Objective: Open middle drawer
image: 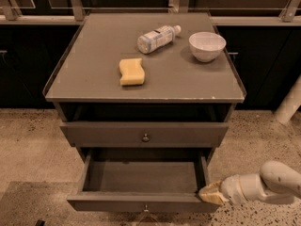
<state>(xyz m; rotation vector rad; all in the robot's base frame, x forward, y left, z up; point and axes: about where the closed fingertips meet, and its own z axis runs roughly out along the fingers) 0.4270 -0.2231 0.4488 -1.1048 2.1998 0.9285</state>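
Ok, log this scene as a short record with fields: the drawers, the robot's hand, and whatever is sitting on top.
task item: grey-brown middle drawer with slim front and small round metal knob
state: pulled out, nothing visible inside
drawer above: wider grey-brown drawer with taller front, pushed in by comparison
hand: robot's tan-tipped hand, at the open drawer's right front corner
cabinet top: flat grey surface
on top: yellow sponge; clear plastic bottle lying on its side; white bowl

I'd call this a lab or office test corner: a grey desk (94, 74) with drawers on a speckled stone floor (28, 140), with dark cabinets (265, 60) and a glass-panelled metal railing (75, 1) behind. My tool (206, 195) sits low at the right, near the floor.
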